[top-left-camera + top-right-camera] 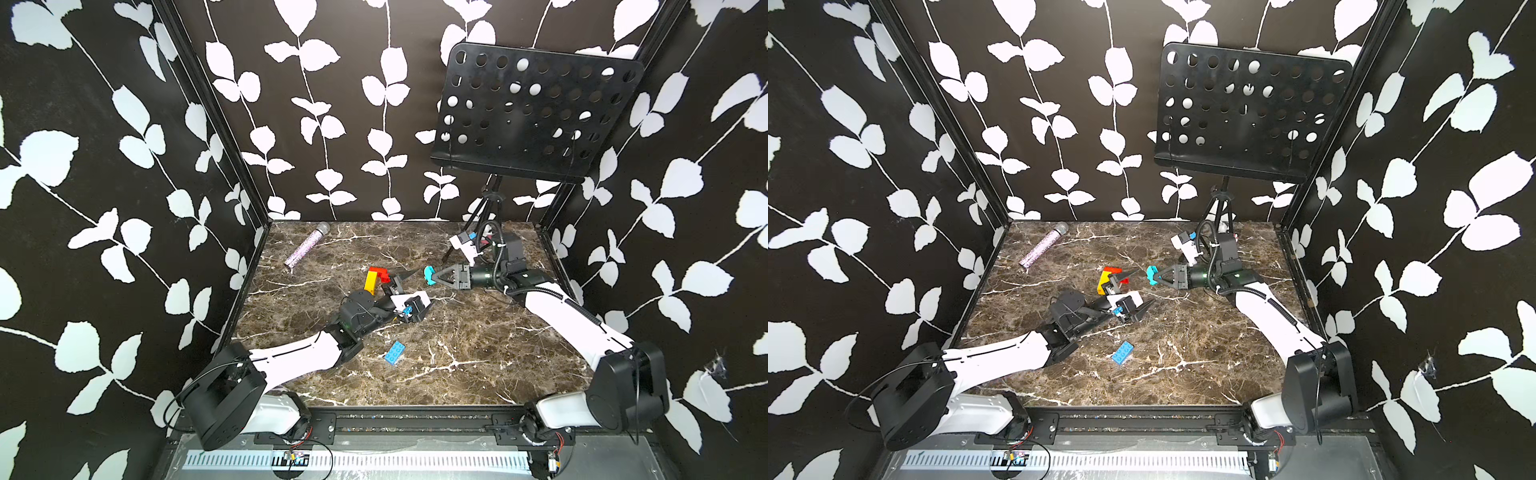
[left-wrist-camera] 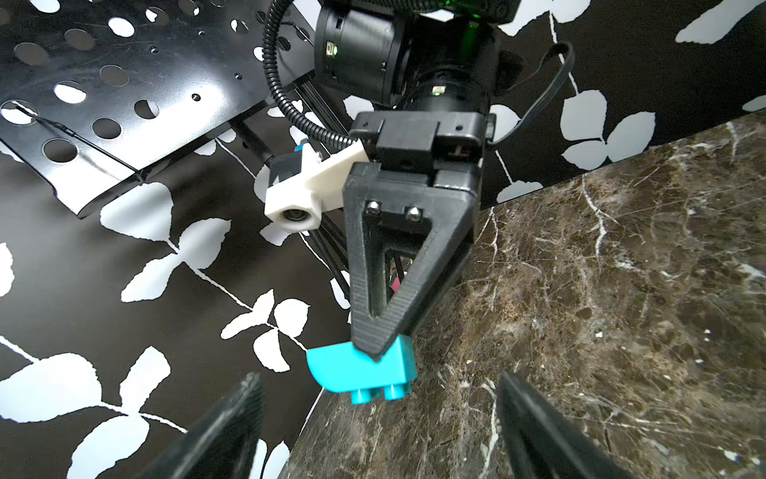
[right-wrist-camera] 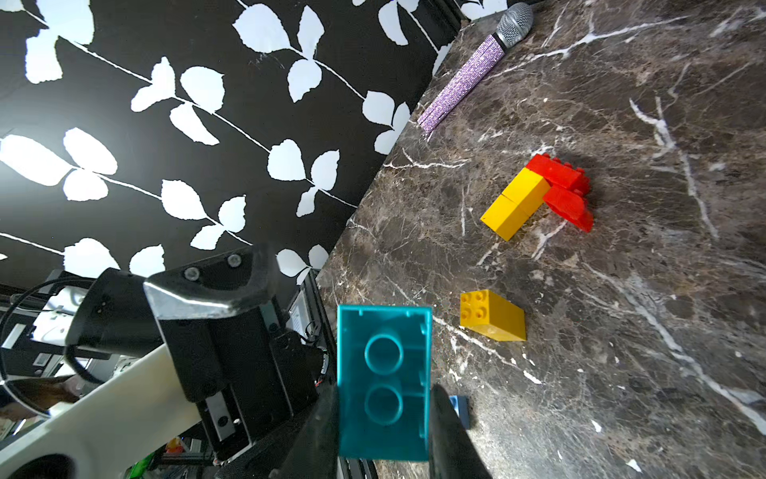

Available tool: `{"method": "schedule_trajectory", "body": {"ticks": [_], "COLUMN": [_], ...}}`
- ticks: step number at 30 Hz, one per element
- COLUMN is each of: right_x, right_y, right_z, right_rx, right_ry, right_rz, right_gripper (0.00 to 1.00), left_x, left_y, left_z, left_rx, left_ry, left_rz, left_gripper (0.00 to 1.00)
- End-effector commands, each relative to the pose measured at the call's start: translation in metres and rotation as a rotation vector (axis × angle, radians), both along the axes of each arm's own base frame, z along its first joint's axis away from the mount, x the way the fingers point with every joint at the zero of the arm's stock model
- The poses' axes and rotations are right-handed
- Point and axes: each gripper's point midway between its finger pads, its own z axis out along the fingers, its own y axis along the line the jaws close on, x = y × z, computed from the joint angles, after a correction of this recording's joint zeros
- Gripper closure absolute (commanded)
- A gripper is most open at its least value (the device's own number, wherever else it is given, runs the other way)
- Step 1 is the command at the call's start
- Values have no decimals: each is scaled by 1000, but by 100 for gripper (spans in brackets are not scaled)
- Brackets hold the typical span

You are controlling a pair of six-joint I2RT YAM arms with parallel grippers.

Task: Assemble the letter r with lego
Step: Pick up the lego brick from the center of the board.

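The right tool [image 1: 436,276] grips a teal brick [image 3: 383,381] by its long sides, lifted off the table [image 1: 478,353] near its middle. The left tool [image 1: 1144,286] stands wide, gripping nothing, high above the table. A loose yellow brick [image 3: 493,315] lies near a joined cluster of yellow and red bricks. A blue brick [image 1: 395,352] lies well apart, toward the front edge.

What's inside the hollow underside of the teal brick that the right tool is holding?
Two round tubes in a row; otherwise the teal brick is empty. The fingers of the right tool clamp its long sides at one end, hiding those outer walls there.
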Motion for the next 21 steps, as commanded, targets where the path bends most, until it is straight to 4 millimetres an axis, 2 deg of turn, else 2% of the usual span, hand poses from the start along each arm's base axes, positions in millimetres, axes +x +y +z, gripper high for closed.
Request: {"method": "schedule_trajectory", "body": {"ticks": [1, 9, 16, 18, 20, 21], "right_x": [-12, -37, -45, -48, -50, -51], "right_y": [3, 9, 12, 12, 12, 11], "right_z": [21, 41, 35, 35, 35, 35], "right_rx": [63, 113, 103, 106, 105, 101], "right_ry": [-52, -106, -107, -108, -114, -117], "right_rz": [46, 135, 169, 180, 183, 182], "right_gripper": [86, 84, 84, 84, 84, 84], "left_x": [-3, -7, -8, -6, 1, 5], "left_y": [-6, -17, -22, -21, -16, -10], "left_z": [22, 22, 25, 25, 27, 30], "left_rx": [-46, -92, -126, -125, -145, -165], "left_ry": [-31, 33, 74, 78, 69, 58], "left_rz": [-38, -109, -145, -136, -86, -52], "left_gripper": [16, 32, 39, 38, 26, 24]}}
